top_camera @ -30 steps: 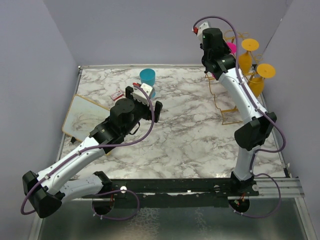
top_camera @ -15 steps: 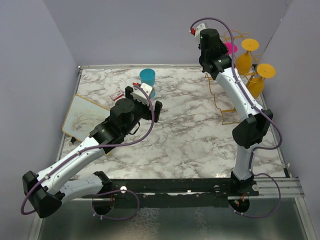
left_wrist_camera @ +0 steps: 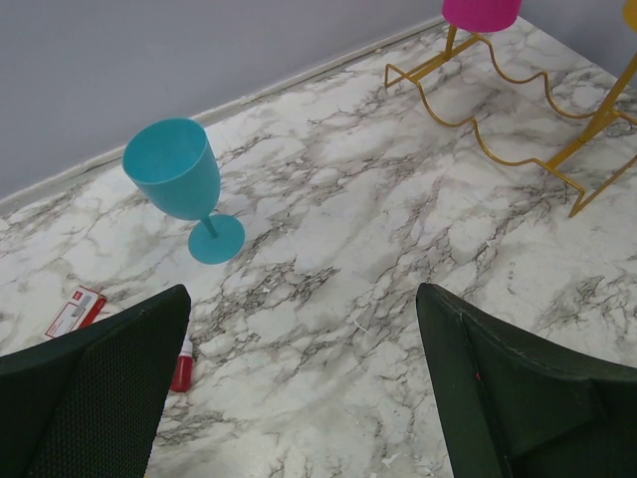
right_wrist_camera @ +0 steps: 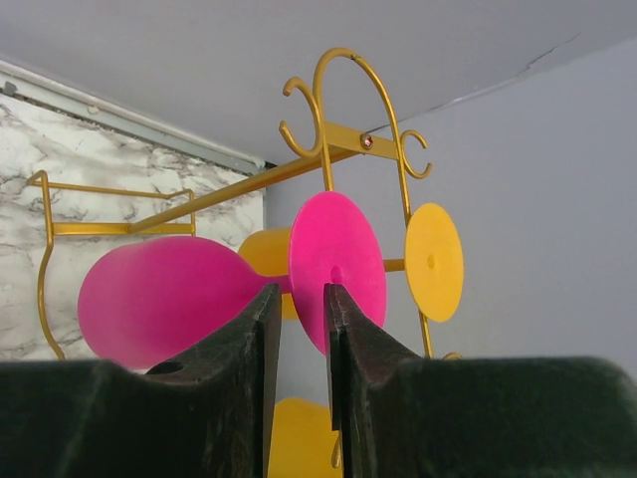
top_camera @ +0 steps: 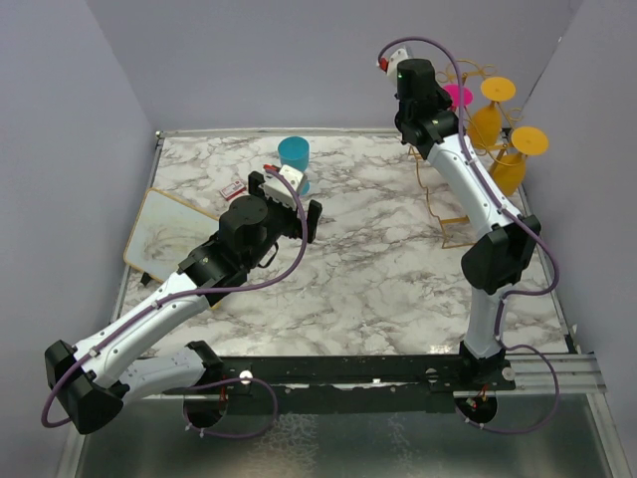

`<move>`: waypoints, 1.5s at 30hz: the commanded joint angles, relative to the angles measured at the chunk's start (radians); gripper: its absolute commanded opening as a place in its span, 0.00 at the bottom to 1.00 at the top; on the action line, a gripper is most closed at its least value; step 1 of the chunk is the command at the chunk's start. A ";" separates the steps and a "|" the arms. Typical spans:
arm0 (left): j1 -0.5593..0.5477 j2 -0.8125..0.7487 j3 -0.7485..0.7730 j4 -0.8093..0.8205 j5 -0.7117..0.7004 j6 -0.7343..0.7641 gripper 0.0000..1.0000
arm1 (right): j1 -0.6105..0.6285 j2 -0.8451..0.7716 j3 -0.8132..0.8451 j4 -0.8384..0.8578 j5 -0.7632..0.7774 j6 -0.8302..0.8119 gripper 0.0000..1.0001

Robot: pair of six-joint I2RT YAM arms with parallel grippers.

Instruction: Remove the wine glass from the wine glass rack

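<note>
The pink wine glass (right_wrist_camera: pixel 164 299) hangs upside down on the gold wine glass rack (right_wrist_camera: pixel 343 100) at the far right; its foot (top_camera: pixel 458 95) also shows from above. My right gripper (right_wrist_camera: pixel 301 291) is raised at the glass. Its fingertips (right_wrist_camera: pixel 267 299) stand a narrow gap apart at the stem, just under the pink foot (right_wrist_camera: pixel 338 249), with nothing clamped between them. The rack (top_camera: pixel 448 214) stands by the right wall. My left gripper (left_wrist_camera: pixel 299 329) is open and empty over the marble table.
Two yellow glasses (top_camera: pixel 498 119) hang on the rack behind the pink one. A teal wine glass (left_wrist_camera: pixel 184 184) stands at the table's back middle. A small red bottle (left_wrist_camera: pixel 182 368) and a red-and-white packet (left_wrist_camera: pixel 75 311) lie near it. A marble board (top_camera: pixel 164 234) lies at the left.
My right arm has sunk a little and drawn slightly left and back along the pink glass, mostly in the first half second. The left arm has not moved.
</note>
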 commanded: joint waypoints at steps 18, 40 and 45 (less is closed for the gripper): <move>0.003 -0.001 -0.008 0.001 -0.025 0.013 0.99 | -0.017 0.016 -0.002 0.063 0.022 -0.032 0.10; 0.005 0.000 -0.009 0.003 -0.022 0.011 0.99 | 0.017 -0.058 -0.084 0.136 0.040 -0.175 0.01; 0.003 -0.005 -0.009 0.003 -0.024 0.008 0.99 | 0.034 -0.071 -0.102 0.167 0.058 -0.205 0.01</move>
